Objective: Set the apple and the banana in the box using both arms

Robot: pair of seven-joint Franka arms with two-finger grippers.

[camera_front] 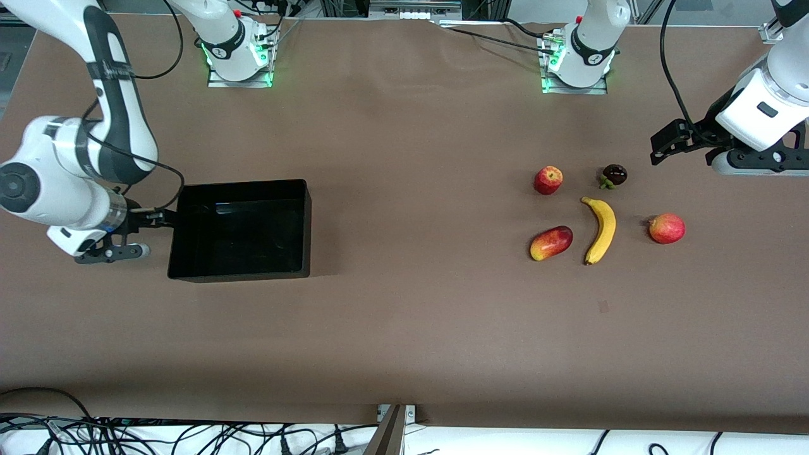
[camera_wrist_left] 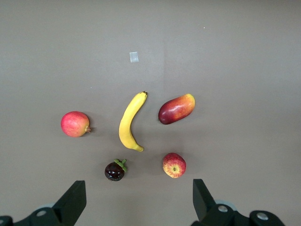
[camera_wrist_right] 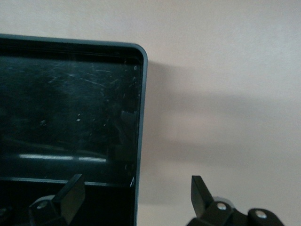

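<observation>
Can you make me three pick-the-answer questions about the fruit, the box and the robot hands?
1. Where is the apple?
A. in the box
B. on the table, farther from the front camera than the mango
C. in a gripper

2. How many fruits lie on the table?
A. three
B. five
C. seven

3. What is in the black box?
A. nothing
B. the banana
C. two apples

Answers:
1 B, it sits above the mango in the front view.
2 B, apple, banana, mango, dark mangosteen and round red fruit.
3 A, its floor shows bare.
</observation>
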